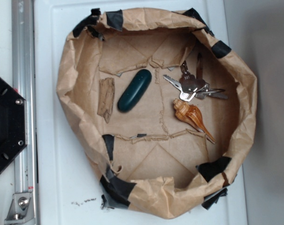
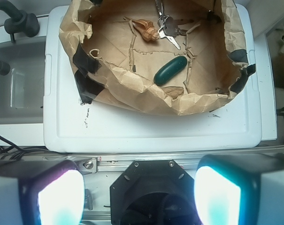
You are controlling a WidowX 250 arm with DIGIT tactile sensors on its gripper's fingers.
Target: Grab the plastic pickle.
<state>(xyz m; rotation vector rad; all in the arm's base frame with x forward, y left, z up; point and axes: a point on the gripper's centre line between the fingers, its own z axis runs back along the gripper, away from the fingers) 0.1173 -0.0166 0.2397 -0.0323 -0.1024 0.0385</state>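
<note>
The plastic pickle, a glossy dark teal-green capsule, lies tilted on the floor of a crumpled brown paper basin. In the wrist view my gripper is open, its two glowing fingertips wide apart with nothing between them. It hovers high above the robot's black base, well short of the basin and the pickle. The gripper does not appear in the exterior view.
A striped orange-brown conch shell and a bunch of keys lie in the basin beyond the pickle. A brown piece of wood or bark sits beside it. The basin rests on a white lid. An aluminium rail runs along the side.
</note>
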